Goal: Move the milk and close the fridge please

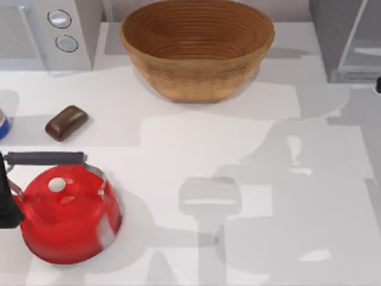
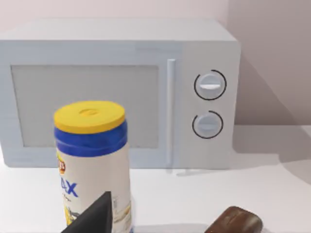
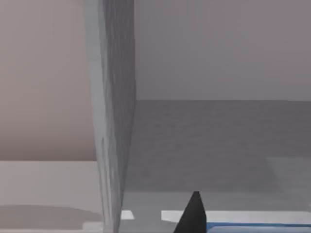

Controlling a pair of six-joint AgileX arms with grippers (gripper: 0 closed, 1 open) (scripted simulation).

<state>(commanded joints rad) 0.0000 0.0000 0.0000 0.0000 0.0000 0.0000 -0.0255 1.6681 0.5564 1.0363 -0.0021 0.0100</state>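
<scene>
Currently: right gripper (image 3: 194, 216) at fridge (image 1: 348, 42), upper right.
Jaw state indeterminate (both arms); basket (image 1: 196, 47) stands top centre, kettle (image 1: 65, 214) leftward.

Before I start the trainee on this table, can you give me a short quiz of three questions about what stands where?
1. True or false: in the top view the basket stands right of the microwave.
2. What lies nearest the red kettle? A the brown block, B the basket, C the microwave.
3. Fill in: the right gripper, at the top view's right edge, is beside the ___.
Key: 1 true; 2 A; 3 fridge.
</scene>
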